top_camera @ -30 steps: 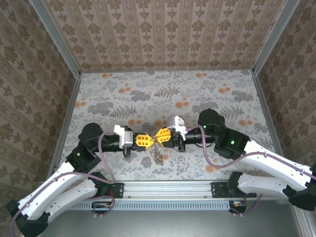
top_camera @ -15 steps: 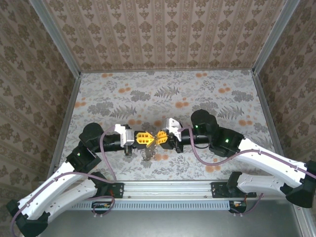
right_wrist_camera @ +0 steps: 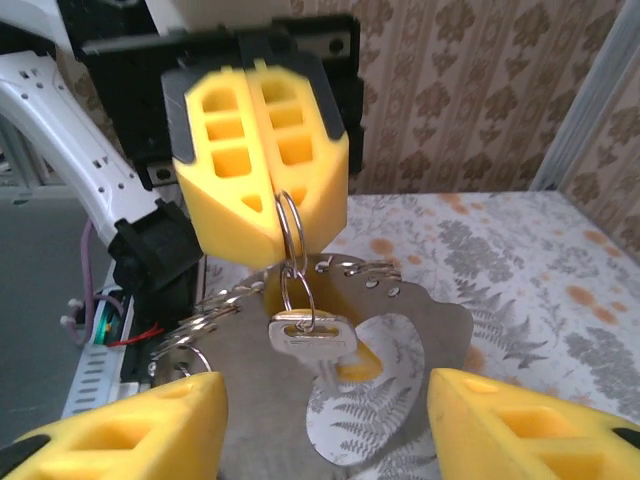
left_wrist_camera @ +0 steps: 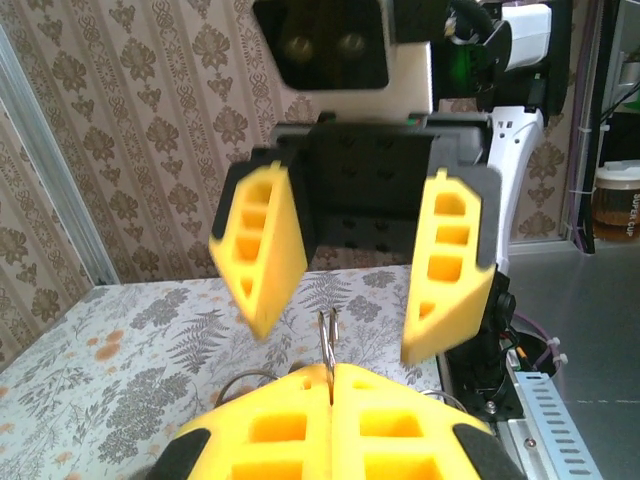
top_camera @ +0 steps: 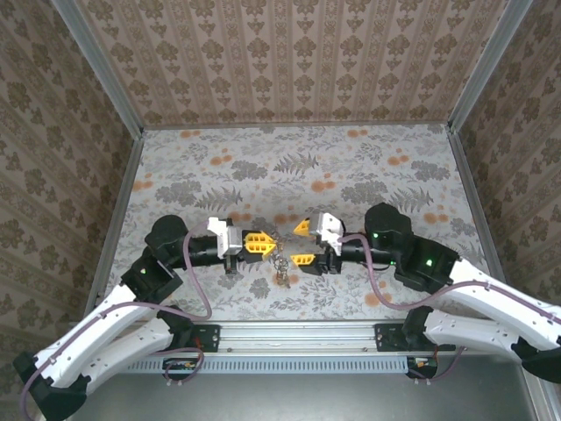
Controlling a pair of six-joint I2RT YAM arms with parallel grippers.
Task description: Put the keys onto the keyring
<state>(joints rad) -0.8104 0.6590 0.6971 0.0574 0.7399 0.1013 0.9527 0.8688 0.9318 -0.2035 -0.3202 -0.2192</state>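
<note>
One key (right_wrist_camera: 311, 336) hangs on the keyring (right_wrist_camera: 291, 224) beneath the left gripper (right_wrist_camera: 268, 215).

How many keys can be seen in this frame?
1: the key hangs from linked rings pinched in the left gripper, in front of a metal plate; more may be hidden.

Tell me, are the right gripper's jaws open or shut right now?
Open. The right gripper shows its two yellow jaws spread wide apart, holding nothing.

key (right_wrist_camera: 311, 334) 1 | keyring (right_wrist_camera: 299, 228) 1 | hands 2: left hand (top_camera: 265, 245), right hand (top_camera: 303, 243)
</note>
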